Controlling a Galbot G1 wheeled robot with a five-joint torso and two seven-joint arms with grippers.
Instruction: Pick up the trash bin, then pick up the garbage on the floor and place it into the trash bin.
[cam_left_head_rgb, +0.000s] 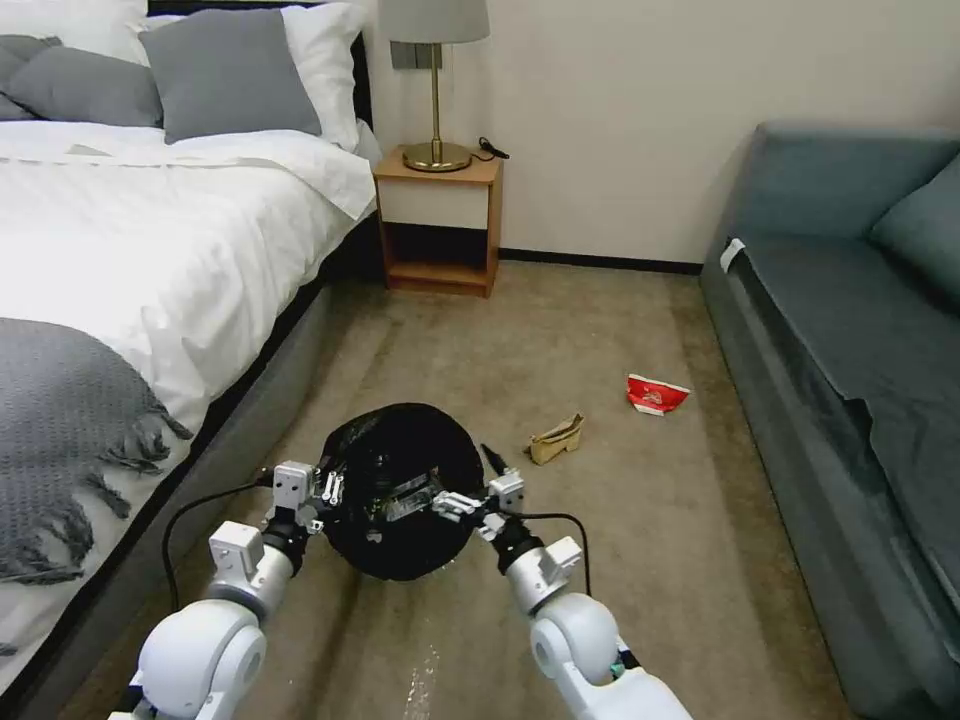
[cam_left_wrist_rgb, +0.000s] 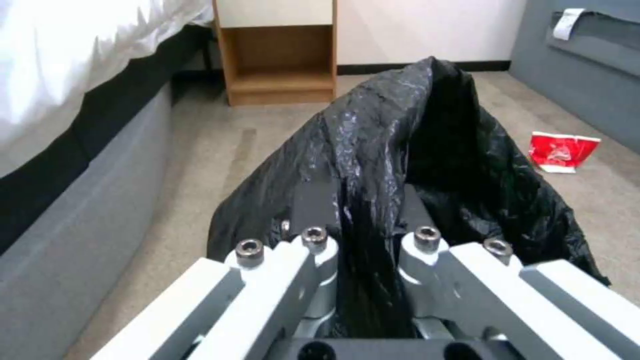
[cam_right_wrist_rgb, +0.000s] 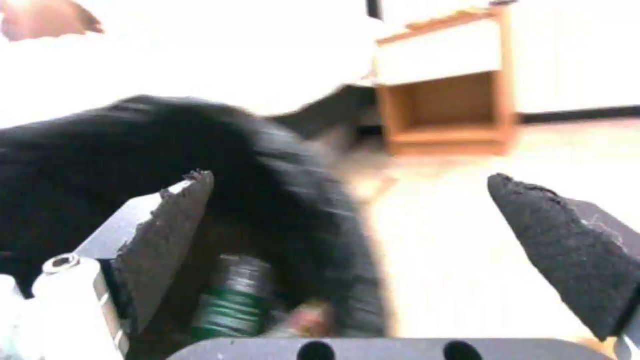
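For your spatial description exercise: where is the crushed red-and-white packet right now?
In the head view the crushed red-and-white packet lies on the carpet to the robot's right, near the sofa, beyond the tan paper carton.

Trash bin (cam_left_head_rgb: 400, 495): black bag liner, held off the floor (cam_left_head_rgb: 620, 520) near centre, bottle (cam_right_wrist_rgb: 233, 300) with green label inside. Tan carton (cam_left_head_rgb: 556, 440) on carpet just right; red-white packet (cam_left_head_rgb: 655, 394) farther right.

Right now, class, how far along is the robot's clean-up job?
Done: the bin is picked up, the left gripper clamping its bag edge, and a bottle lies inside. In hand: nothing; the right gripper is open at the bin's rim. Left: the carton and red packet on the floor.
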